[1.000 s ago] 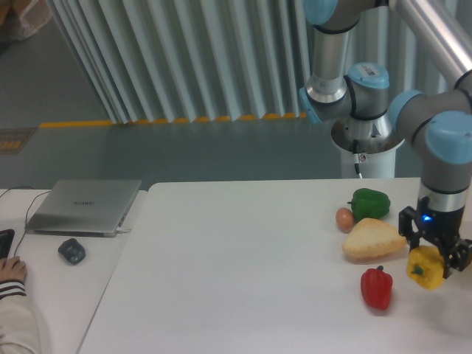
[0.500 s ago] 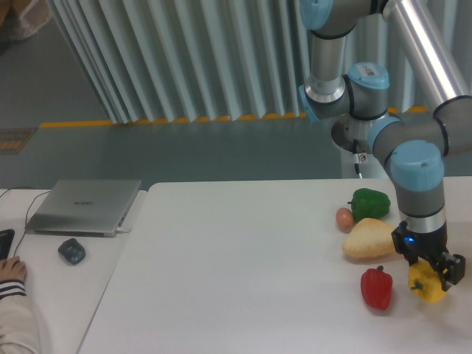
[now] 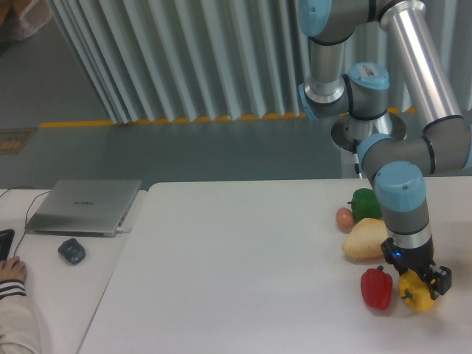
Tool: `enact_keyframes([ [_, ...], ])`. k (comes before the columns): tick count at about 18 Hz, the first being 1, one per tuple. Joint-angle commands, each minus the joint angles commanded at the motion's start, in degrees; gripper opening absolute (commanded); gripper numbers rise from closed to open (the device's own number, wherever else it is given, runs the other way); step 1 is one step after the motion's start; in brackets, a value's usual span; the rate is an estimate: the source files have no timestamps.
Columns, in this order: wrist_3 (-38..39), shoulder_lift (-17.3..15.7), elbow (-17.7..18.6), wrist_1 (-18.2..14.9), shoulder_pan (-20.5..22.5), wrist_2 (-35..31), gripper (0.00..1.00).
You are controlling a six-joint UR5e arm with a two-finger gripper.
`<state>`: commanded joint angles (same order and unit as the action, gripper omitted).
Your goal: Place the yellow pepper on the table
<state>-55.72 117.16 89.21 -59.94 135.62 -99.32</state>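
Observation:
The yellow pepper (image 3: 417,293) is glossy, with a short stem pointing left. It is held low over the white table (image 3: 243,273) near the front right, close to the surface; whether it touches I cannot tell. My gripper (image 3: 418,286) is shut on it from above, with dark fingers on either side. The red pepper (image 3: 376,287) stands just to the left of the yellow one.
Behind the gripper lie a pale yellow wedge (image 3: 363,240), a green pepper (image 3: 366,203) and a small brown egg-like item (image 3: 344,217). On the adjoining desk at left are a laptop (image 3: 83,206), a dark mouse (image 3: 71,251) and a person's hand (image 3: 11,271).
The arm has lowered, carrying the yellow pepper almost straight down to a spot beside the red pepper.

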Motion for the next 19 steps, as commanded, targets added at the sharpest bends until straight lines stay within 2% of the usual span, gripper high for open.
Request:
enact_keyframes([
  [4,-0.79,-0.35,-0.52,0.09,0.09,0.44,1.00],
  [8,-0.44,-2.28,-1.58,-0.53,0.62,1.58,1.00],
  [13,-0.70,-5.44,-2.55,-4.21,1.31,5.79,1.00],
  [19,-1.05,-7.56,-2.46,-4.57,1.76,6.59,1.00],
])
